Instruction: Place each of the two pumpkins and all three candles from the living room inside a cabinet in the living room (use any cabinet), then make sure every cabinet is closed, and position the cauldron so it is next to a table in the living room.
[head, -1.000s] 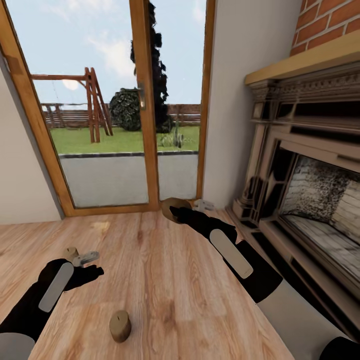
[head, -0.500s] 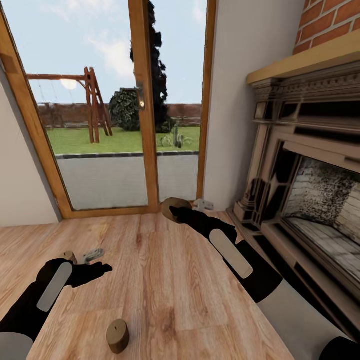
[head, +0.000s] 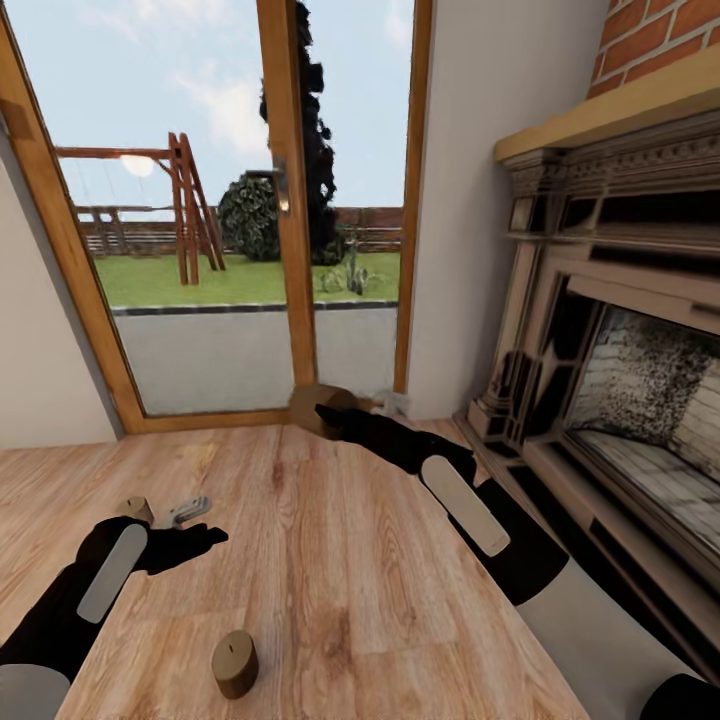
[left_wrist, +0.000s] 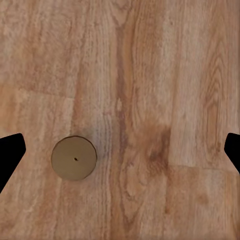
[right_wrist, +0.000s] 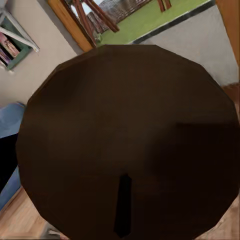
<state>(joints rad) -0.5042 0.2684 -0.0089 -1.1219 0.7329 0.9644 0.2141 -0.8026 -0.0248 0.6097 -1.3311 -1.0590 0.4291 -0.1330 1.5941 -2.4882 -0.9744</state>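
On a light wood plank floor (head: 330, 560), facing a wood-framed glass door (head: 285, 200) with lawn and a swing set outside. White wall right of the door, then a fireplace (head: 620, 400) with a wooden mantel and red brick above.

One candle (head: 234, 663) stands upright on the floor near the bottom of the head view, just in front of the left arm. The left wrist view looks straight down on it: round tan top, tiny wick dot (left_wrist: 74, 158).

Versus 0.5 s ago: the right arm has swung left and a bit up, so the candle it carries now sits in front of the door frame's lower edge. Left arm and floor candle are about where they were.

Right gripper (head: 335, 412) is clamped on a second candle (head: 312, 405), held off the floor; that candle's dark end face with its wick sits right against the right wrist camera (right_wrist: 127, 145).

Left gripper (head: 170, 512) hovers over the floor, holding nothing, fingers spread wide: the black tips sit at opposite edges of the left wrist view, candle between them but nearer one tip (left_wrist: 10, 150).
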